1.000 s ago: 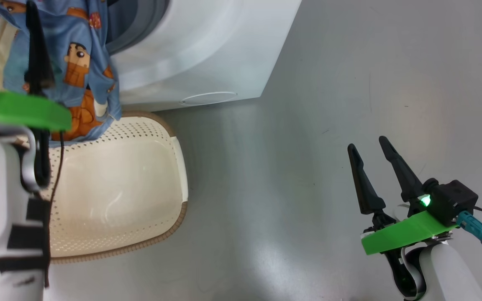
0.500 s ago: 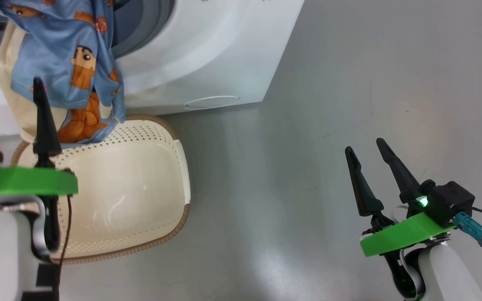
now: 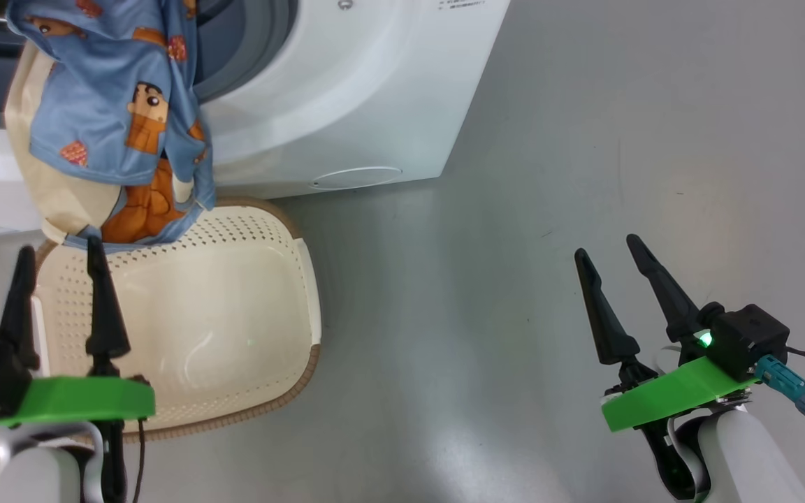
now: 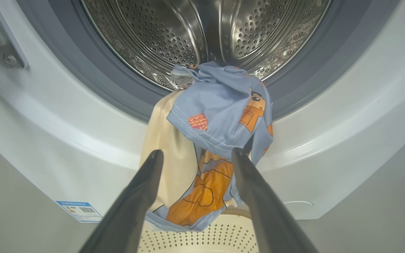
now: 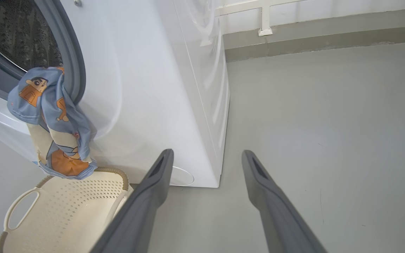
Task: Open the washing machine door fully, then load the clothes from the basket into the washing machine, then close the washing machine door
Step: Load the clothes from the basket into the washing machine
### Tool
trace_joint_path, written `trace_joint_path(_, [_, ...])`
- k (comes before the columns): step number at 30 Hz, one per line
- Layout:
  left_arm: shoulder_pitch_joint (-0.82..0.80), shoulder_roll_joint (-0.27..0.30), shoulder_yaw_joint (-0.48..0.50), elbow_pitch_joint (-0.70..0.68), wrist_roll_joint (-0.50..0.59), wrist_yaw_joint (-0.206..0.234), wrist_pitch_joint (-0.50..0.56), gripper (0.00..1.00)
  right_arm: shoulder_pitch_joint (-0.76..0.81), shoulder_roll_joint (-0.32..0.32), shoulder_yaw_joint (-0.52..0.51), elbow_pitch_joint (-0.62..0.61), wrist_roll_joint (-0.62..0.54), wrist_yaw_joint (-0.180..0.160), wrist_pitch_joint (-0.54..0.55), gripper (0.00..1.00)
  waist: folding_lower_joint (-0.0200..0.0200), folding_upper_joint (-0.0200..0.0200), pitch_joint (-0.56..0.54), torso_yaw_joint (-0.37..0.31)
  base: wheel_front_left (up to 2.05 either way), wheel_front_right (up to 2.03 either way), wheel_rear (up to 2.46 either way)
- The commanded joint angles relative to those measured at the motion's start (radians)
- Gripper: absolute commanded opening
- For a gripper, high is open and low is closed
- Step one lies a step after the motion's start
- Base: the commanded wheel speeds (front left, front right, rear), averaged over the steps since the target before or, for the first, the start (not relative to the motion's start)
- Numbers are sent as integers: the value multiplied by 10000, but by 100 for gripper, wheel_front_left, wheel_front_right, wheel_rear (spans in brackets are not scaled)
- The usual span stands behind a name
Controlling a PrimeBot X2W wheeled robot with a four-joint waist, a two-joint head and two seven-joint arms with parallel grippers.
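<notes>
Clothes point(image 4: 220, 116) vertical, lower end toward basket point(image 4: 202, 239)

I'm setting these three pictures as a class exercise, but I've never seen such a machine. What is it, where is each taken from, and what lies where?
It is a wheeled robot with two arms, each ending in a two-fingered gripper. One picture looks down from its head, showing the left gripper and right gripper, both open and holding nothing. The other two look along each gripper's fingers. On the floor stand a white washing machine and a cream basket. Blue cartoon-print clothes hang from the steel drum, down toward the basket.
</notes>
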Motion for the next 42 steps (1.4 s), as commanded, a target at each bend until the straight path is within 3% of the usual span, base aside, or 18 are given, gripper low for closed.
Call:
trace_joint_path(1, [233,179,369,-314,91,3,-51,100,245,-41,244,-194,-10,16,-118,100,0,0,-2,20,0,0,0])
trace_joint_path(24, [2094,-297,683,-561,31,247,-51,100,159,-115,300,-124,57,16,-118,100,0,0,-149,12,0,0,0])
trace_joint_path(42, [1298,-320,506,28,88,99,-51,100,116,-135,278,-135,76,16,-118,100,0,0,-15,11,0,0,0])
